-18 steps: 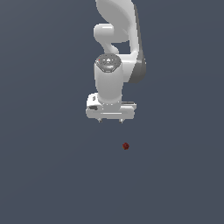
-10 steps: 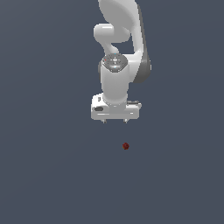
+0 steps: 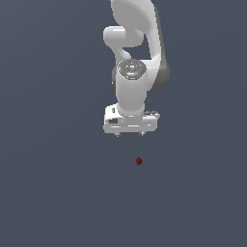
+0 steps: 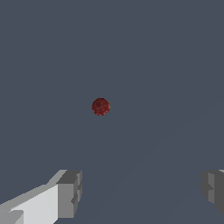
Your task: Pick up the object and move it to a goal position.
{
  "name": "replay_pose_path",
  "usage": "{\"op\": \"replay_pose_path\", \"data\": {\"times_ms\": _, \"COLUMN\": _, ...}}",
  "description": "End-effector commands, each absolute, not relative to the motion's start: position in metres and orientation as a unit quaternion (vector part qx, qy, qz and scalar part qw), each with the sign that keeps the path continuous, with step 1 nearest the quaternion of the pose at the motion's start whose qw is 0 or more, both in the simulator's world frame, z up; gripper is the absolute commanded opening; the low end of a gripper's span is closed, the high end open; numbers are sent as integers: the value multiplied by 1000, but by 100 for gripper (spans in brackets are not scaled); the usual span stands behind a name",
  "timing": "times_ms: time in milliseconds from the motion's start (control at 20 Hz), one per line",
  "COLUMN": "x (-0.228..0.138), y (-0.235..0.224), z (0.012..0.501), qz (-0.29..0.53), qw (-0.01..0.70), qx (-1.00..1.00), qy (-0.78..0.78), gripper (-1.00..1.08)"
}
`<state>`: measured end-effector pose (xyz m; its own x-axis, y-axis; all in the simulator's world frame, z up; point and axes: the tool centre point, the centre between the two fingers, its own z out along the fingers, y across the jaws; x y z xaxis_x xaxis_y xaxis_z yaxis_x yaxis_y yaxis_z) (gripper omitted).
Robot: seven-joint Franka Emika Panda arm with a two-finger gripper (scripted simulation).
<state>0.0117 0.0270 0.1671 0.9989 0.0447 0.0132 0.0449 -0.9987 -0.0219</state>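
Exterior view: end effector (image 3: 129,133) above counter (image 3: 48,193), clear of red lump (image 3: 138,161) | wrist view: fingers (image 4: 69,193) spread wide, empty; lump (image 4: 100,106) beyond fingertips, speckled surface visible.

The arm (image 3: 137,53) is cut off by the top edge of the exterior view, so its upper links and its base are not visible. In this view the end effector (image 3: 129,133) shows only 2 short stubs under the white hand body — the fingertips are too small to tell their shape.

In the wrist view the 2 fingers are cut by the picture's edges: one finger (image 4: 52,201) runs out at the lower corner, the other (image 4: 214,188) shows only a grey pad at the opposite side.

The object (image 3: 139,161) is too small in the exterior view to tell its surface; the wrist view (image 4: 100,106) shows only a rough dark red ball — whether it touches the counter (image 3: 53,183) cannot be told.
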Motion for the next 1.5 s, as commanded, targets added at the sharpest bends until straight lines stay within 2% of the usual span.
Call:
{"op": "replay_pose_path", "data": {"times_ms": 0, "x": 13, "y": 28, "z": 166, "qz": -6, "qw": 11, "qx": -999, "qy": -30, "gripper": 100}}
{"op": "replay_pose_path", "data": {"times_ms": 550, "x": 25, "y": 36, "z": 149, "qz": -4, "qw": 5, "qx": -992, "qy": -126, "gripper": 100}}
{"op": "replay_pose_path", "data": {"times_ms": 1450, "x": 55, "y": 61, "z": 96, "qz": 0, "qw": -1, "qx": -920, "qy": -391, "gripper": 100}}
